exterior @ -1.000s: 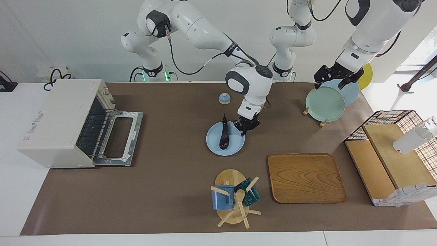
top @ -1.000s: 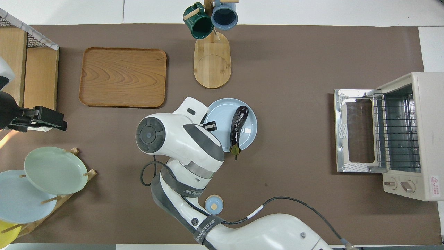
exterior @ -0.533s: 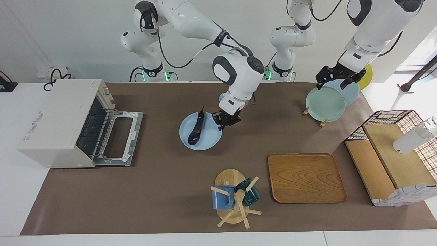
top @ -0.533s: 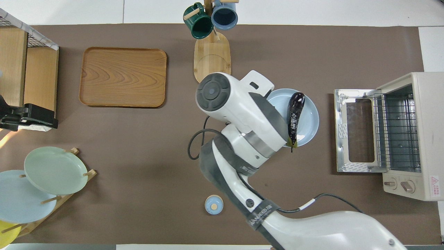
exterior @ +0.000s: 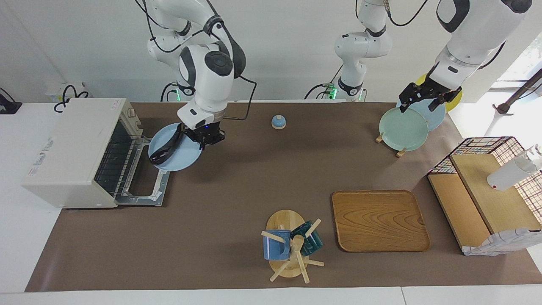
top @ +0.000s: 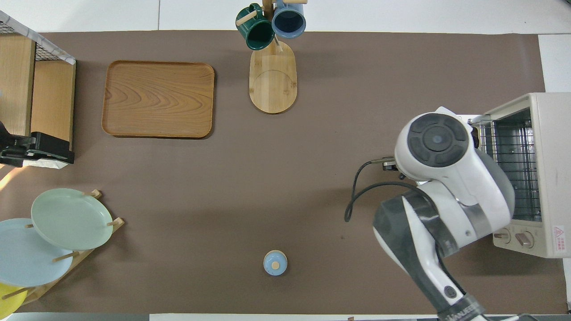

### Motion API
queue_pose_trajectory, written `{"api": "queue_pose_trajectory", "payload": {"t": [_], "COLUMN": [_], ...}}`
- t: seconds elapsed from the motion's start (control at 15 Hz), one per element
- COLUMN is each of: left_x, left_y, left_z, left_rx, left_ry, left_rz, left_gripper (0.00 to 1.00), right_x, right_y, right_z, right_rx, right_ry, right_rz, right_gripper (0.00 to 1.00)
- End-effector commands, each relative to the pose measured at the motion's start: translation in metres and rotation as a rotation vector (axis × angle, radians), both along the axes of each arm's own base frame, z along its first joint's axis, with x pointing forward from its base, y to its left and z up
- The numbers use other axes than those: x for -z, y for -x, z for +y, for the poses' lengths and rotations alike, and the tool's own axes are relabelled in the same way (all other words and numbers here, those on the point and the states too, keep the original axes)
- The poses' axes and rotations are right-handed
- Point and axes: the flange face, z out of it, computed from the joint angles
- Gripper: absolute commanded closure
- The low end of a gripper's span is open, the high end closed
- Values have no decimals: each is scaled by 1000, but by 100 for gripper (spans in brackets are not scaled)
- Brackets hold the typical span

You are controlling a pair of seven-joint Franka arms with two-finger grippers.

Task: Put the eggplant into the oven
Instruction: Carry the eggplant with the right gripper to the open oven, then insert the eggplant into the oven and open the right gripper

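The eggplant [exterior: 162,149] lies on a light blue plate [exterior: 181,150]. My right gripper [exterior: 202,138] is shut on the plate's rim and holds it in the air, tilted, over the open door [exterior: 148,192] of the off-white oven [exterior: 72,148]. The oven stands at the right arm's end of the table with its wire rack showing. In the overhead view the oven [top: 542,169] shows, but the right arm's wrist hides the plate and the eggplant. My left gripper [exterior: 425,96] waits between the plate rack [exterior: 402,127] and the wooden shelf.
A small blue knob-topped lid [exterior: 278,122] lies near the robots. A wooden tray [exterior: 380,220] and a mug tree [exterior: 290,245] with two mugs stand toward the table's front edge. A wire basket on a wooden shelf [exterior: 482,186] is at the left arm's end.
My right gripper has carried the plate with the eggplant from the table's middle toward the oven, and it now hangs over the open door. The left gripper has barely shifted.
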Motion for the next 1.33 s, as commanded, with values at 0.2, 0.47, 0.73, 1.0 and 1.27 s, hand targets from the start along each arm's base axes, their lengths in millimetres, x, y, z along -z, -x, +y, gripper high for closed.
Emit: {"api": "queue_pose_trajectory", "payload": {"t": [0.2, 0.47, 0.73, 1.0, 1.27], "left_x": [-4, -4, -5, -5, -5], "left_y": [1, 1, 1, 1, 0], "left_z": [1, 3, 9, 9, 10], "left_rx": [9, 10, -2, -4, -13], "left_ry": [-11, -11, -11, -11, -12], "left_rz": [-15, -16, -17, -17, -24], "left_gripper": [0, 0, 0, 0, 0], "right_x": [11, 31, 46, 50, 53], "right_y": [4, 11, 20, 20, 16], "right_z": [-108, -161, -174, -179, -187], "right_rx": [-57, -155, -157, -148, -158], "right_ry": [-21, -60, -68, -70, -73], "right_rz": [47, 26, 7, 9, 1], "right_gripper": [100, 100, 100, 90, 67]}}
